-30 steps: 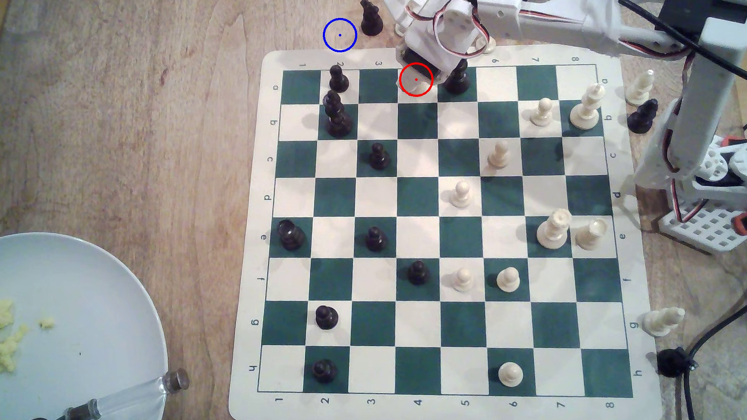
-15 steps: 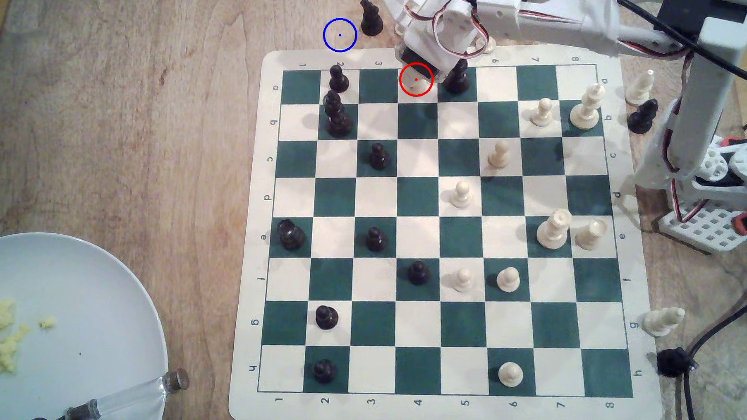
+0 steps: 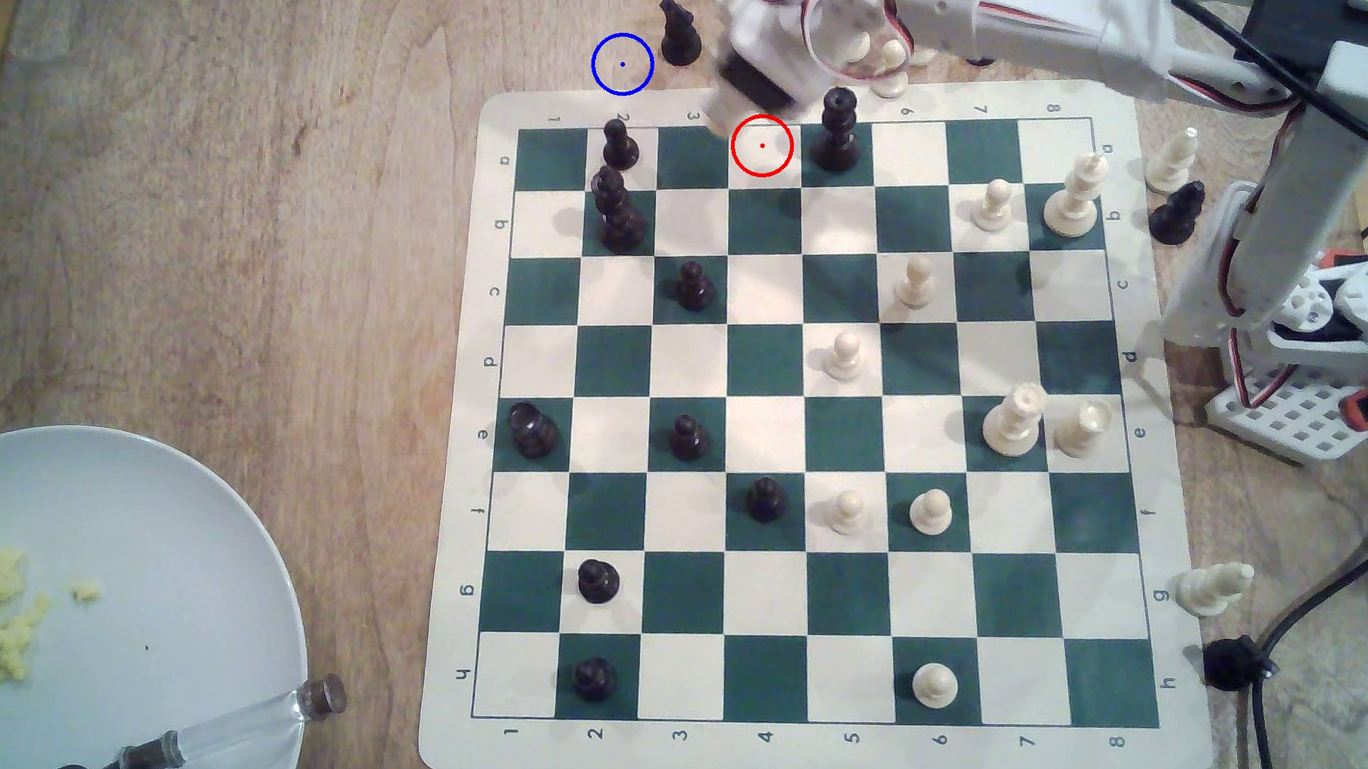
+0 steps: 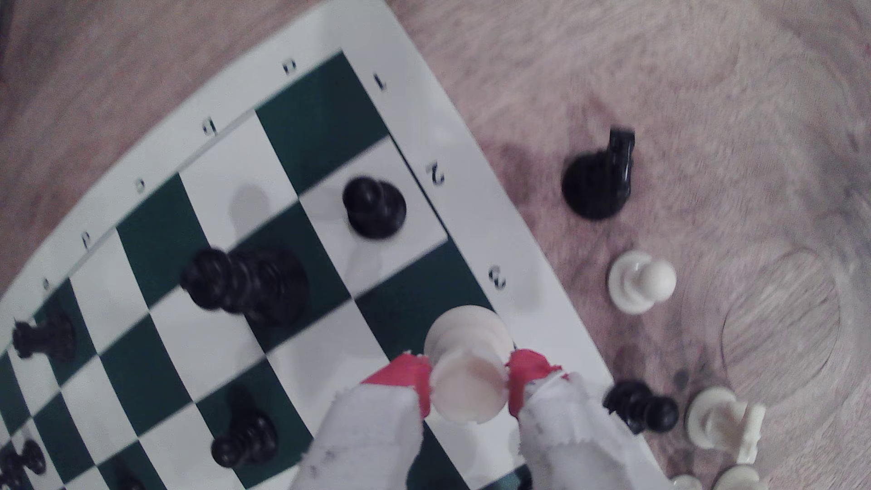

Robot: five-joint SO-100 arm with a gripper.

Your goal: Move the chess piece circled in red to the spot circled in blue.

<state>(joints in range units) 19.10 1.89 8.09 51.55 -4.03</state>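
- Wood inside the blue ring [image 3: 623,64] lies bare on the table [image 3: 199,194], toward the exterior view's left of the gripper and just off the board's [image 3: 458,440] top edge. Releasing short of it would leave the pawn on the board's margin instead.
- Black knight [image 3: 680,32] stands on the table just beside the ring, on its right in the exterior view, between ring and gripper. A low, straight carry could clip it and topple it into the target.
- Black pawn [image 3: 620,144] and the tall black piece [image 3: 616,209] beneath it sit on the board below the ring; dropping too early on that side could knock them.
- Gripper [image 4: 469,384] pinches the cream pawn [image 4: 466,377] between its red-tipped fingers [image 4: 410,379], lifted above the board's rim near the "3" mark. The hold sits high on the piece, so a jerk could let it tilt or slip out.
- Red ring [image 3: 762,145] now encloses an empty white square.
- Black king or queen [image 3: 838,134] stands just right of that square in the exterior view, close to the arm; a backward swing could brush it.
- Cream pawns [image 3: 890,65] crowd the table beside the wrist, another brushing risk.
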